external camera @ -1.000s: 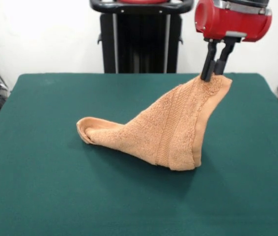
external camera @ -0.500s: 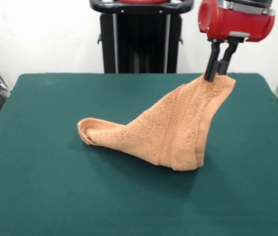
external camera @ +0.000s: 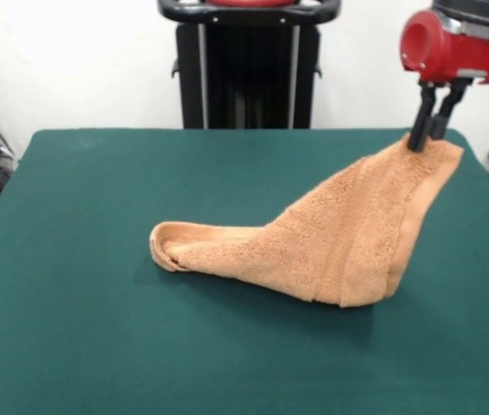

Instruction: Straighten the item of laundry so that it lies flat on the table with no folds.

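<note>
Front view: gripper jaws pinch one corner of the orange-tan towel, lifted, rest trailing folded on the green table. Mid-unfold, I'd say. Next: drag further, lower flat, release.

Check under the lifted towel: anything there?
Only the table shows around the towel, whose raised corner is pinched in the gripper. The lower end rests folded on the felt; what lies under the draped cloth is covered.
</note>
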Tool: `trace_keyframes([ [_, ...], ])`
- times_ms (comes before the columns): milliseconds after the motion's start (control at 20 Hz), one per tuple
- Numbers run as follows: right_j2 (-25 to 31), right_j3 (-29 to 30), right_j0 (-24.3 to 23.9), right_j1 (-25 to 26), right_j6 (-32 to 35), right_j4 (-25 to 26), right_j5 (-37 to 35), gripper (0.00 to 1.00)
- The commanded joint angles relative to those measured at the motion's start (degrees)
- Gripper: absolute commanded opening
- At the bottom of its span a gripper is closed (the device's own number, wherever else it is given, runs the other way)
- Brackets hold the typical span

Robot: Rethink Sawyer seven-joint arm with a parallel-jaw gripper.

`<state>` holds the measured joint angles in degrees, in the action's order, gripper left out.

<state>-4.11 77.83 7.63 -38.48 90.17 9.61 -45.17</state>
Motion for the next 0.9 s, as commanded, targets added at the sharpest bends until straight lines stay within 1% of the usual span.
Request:
trace_keyframes([
  [50, 1.5, 2.0, 2.8, 6.1, 14.7, -1.3, 3.1, 0.0],
  [700, 1.7, 3.2, 1.8, 5.3, 13.1, -2.4, 3.5, 0.0],
  [900, 1.4, 3.8, 1.9, 5.9, 13.7, -2.0, 6.2, 0.0],
])
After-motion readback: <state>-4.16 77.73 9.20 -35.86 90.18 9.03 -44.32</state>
